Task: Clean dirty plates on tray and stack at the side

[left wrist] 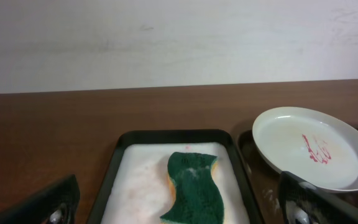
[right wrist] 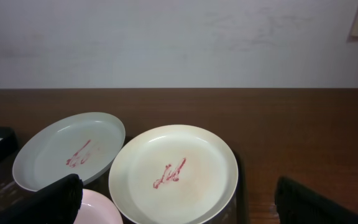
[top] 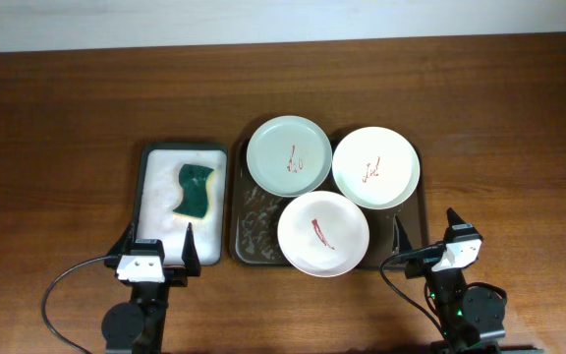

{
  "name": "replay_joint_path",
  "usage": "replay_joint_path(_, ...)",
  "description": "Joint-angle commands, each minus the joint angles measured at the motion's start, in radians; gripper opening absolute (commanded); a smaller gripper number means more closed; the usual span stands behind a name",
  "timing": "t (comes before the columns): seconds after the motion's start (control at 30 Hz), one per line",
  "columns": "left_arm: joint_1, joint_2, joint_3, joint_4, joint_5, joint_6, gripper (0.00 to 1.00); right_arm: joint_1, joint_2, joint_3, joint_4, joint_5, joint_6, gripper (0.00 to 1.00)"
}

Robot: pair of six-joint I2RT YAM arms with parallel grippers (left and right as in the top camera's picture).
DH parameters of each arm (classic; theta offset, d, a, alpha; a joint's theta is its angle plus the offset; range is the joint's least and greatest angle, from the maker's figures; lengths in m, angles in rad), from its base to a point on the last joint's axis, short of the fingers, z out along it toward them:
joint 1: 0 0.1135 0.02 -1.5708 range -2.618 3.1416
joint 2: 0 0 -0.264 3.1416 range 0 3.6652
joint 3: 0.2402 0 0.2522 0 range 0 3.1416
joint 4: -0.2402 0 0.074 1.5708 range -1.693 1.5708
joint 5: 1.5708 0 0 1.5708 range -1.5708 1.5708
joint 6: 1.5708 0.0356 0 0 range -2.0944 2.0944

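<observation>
From overhead, the glossy brown wooden tabletop (top: 67,118) carried a dark brown rectangular tray with rounded corners (top: 249,221). It sat just right of centre toward the near edge, and its bare surface was wet and flecked. Three round shallow plates lay on it, each marked with a red squiggle. A pale green plate (top: 288,157) and a white plate (top: 376,167) lay on the far side, and a pinkish-white plate (top: 322,233) lay nearest. Just beside the tray on the left, a smaller white tray with dark rim (top: 143,187) held a wavy green sponge (top: 197,192). The left end effector (top: 160,244) and right end effector (top: 424,228) stood spread wide and empty at the near edge.

In the left wrist view, the sponge (left wrist: 194,186) showed an orange underside. A dark finger (left wrist: 316,202) cut off the green plate's near rim.

In the right wrist view, the pinkish-white plate (right wrist: 98,208) showed only as a sliver.
</observation>
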Motion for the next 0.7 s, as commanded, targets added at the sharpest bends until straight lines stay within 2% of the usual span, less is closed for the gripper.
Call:
replay_joint_path(0.0,0.005,-0.004,-0.005,-0.002,0.008,0.015,0.99,0.006,-0.006,-0.005,-0.005,0.012,-0.007,0.99)
replay_joint_path(0.27,0.005,-0.004,-0.005,-0.002,0.008,0.015,0.99,0.006,-0.006,-0.005,-0.005,0.012,-0.007,0.99)
replay_joint_path(0.4,0.005,-0.004,0.004,0.070,0.045,-0.042,0.99,0.006,-0.006,-0.005,-0.005,0.012,-0.007,0.99)
replay_joint_path(0.67,0.005,0.093,0.197,-0.151,0.046,-0.042,1.00,0.006,-0.006,-0.005,-0.002,0.012,-0.007,0.98)
